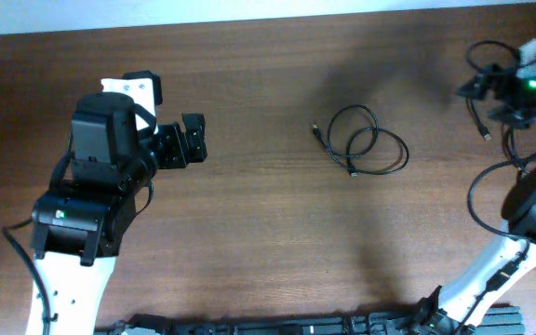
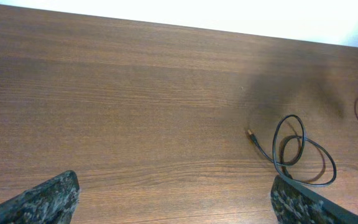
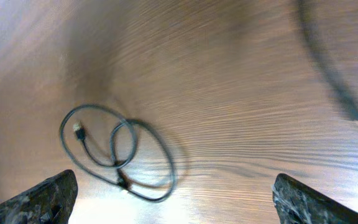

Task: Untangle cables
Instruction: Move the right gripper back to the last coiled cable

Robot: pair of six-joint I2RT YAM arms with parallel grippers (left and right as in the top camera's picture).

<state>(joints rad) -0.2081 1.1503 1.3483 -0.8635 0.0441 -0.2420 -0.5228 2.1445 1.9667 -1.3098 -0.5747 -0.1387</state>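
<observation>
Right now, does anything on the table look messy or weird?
Yes: the thin black cable lies on the brown wooden table in two loops that cross over each other instead of lying straight. Nothing looks spilled or broken.

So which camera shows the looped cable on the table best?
Right wrist: the cable is largest, both loops and plug ends clear. Overhead shows it whole but small; left wrist shows it a bit larger, far right.
</observation>
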